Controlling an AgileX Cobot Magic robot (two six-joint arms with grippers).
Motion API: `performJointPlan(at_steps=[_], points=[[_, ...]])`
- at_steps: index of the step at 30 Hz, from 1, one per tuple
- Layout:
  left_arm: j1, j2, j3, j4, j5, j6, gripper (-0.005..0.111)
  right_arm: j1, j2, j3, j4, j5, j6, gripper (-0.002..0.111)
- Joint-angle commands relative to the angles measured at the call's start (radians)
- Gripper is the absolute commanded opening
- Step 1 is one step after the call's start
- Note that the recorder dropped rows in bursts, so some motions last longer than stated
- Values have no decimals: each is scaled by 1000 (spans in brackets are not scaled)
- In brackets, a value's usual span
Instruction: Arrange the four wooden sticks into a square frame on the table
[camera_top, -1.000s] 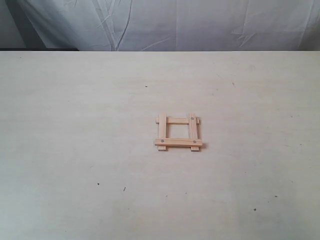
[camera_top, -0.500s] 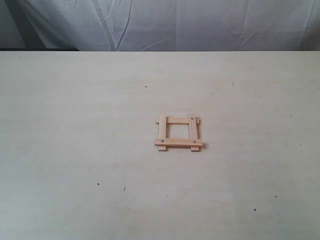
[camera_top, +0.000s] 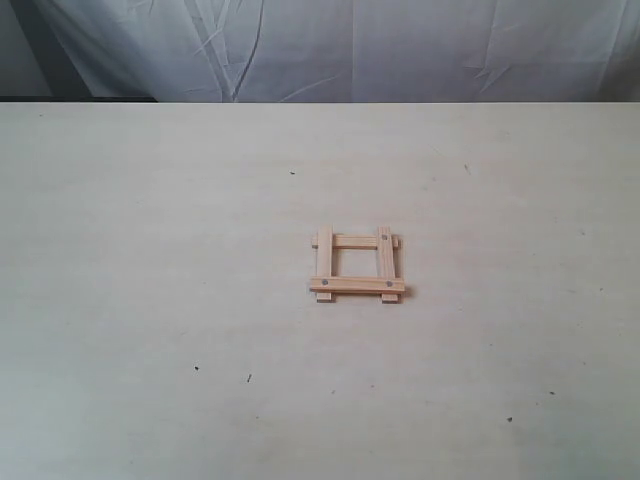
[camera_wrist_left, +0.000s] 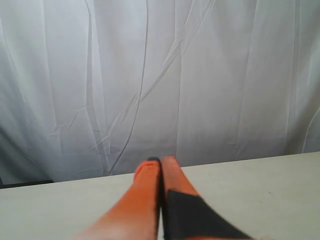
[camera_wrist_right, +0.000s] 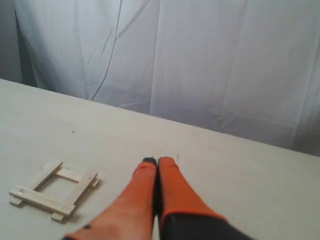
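While looking through the exterior view, find the frame (camera_top: 357, 285) flat on the counter (camera_top: 150, 250), slightly right of centre. Built of four sticks (camera_top: 325, 262): two with long axes running away from the camera, two lying crosswise, ends poking out a little at the corners. Near crosswise stick laid over the ends of the other two; cannot tell the layering at the far one. Sits about square to the counter's far edge. Ringed by bare counter, with only tiny dark specks (camera_top: 249, 378) well apart from it and a white cloth (camera_top: 400, 50) hanging behind.

Through the left wrist view, shows the left end effector (camera_wrist_left: 160, 160) with orange fingers (camera_wrist_left: 147, 190) pressed together, gripping nothing, pointed across the counter toward the cloth.

Through the right wrist view, shows the right end effector (camera_wrist_right: 157, 161) likewise closed tight on nothing, fingers (camera_wrist_right: 172, 190) side by side. Frame (camera_wrist_right: 40, 199) off to one side of the fingers, well away from them, seen at a slant, flat on the counter.
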Motion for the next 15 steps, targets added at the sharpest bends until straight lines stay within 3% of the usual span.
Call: performJointPlan(at_steps=[1, 9, 15], points=[[-5, -8, 6, -3, -10, -1, 0, -6, -17, 70, -37, -5, 43, 1], [-5, -8, 6, -3, -10, -1, 0, -6, -19, 108, -25, 107, 68, 1], [-5, -8, 6, -3, -10, -1, 0, -183, -79, 155, 68, 81, 73, 1]])
